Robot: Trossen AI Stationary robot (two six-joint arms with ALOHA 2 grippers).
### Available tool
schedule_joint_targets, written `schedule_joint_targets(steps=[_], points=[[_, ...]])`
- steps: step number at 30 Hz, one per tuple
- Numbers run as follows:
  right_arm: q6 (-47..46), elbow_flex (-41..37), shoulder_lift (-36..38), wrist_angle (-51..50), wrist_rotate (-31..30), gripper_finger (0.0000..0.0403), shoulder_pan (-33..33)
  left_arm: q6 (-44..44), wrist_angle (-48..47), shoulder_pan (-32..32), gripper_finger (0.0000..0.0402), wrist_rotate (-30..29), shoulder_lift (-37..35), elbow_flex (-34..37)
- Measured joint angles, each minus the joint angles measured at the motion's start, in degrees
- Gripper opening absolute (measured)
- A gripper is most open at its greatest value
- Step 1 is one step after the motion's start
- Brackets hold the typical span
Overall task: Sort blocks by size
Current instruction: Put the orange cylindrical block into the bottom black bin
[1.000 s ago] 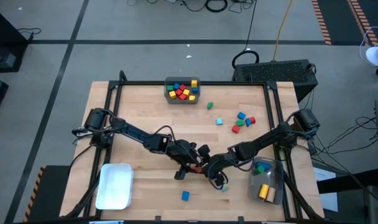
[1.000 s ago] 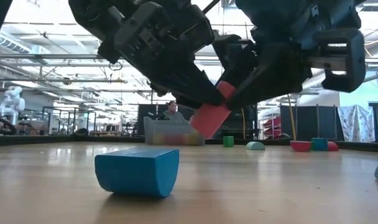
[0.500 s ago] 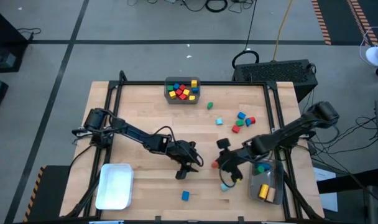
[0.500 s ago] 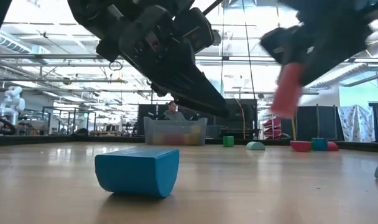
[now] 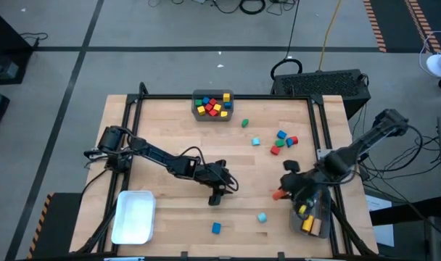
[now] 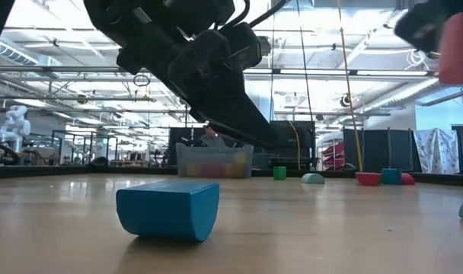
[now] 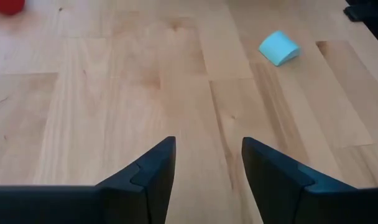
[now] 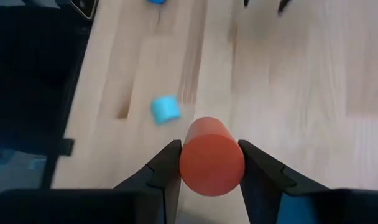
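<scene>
Right wrist view shows the right gripper clamped on an orange-red cylinder, beside the clear bin; the left gripper hangs empty, fingers apart, mid-table.

Bare table lies ahead of the left end effector; a cyan block stands off to one side and a red one to the other.

I see the wooden table inside its black frame. A grey bin sits at the far edge, a white bin at the near left corner, a clear bin at the near right. Beyond the table lie a black case and floor cables
</scene>
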State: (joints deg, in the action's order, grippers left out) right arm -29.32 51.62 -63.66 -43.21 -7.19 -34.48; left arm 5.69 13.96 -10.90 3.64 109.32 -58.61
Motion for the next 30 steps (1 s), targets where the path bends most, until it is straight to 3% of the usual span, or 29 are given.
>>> schedule_joint_targets(steps=[8, 17, 24, 30], points=[[-16.3, 0.0, 3.2, -9.4, 1.3, 0.0114, -6.5, 0.0, 0.0, 0.0, 0.0187, -0.7, 0.0, 0.0], [-29.9, 0.0, 3.1, -10.8, 1.5, 0.0115, -13.6, -0.6, 0.0, 0.0, 0.0187, -5.3, 0.1, 0.0], [-40.2, 0.1, 0.3, -12.7, 2.0, 0.0119, -18.8, -1.4, -0.8, 0.0, 0.0187, -8.5, 0.1, 0.0], [-46.8, 0.1, -4.3, -15.6, 6.1, 0.0131, -20.7, -2.1, -0.8, 0.0, 0.0187, -11.5, 0.1, 0.0]])
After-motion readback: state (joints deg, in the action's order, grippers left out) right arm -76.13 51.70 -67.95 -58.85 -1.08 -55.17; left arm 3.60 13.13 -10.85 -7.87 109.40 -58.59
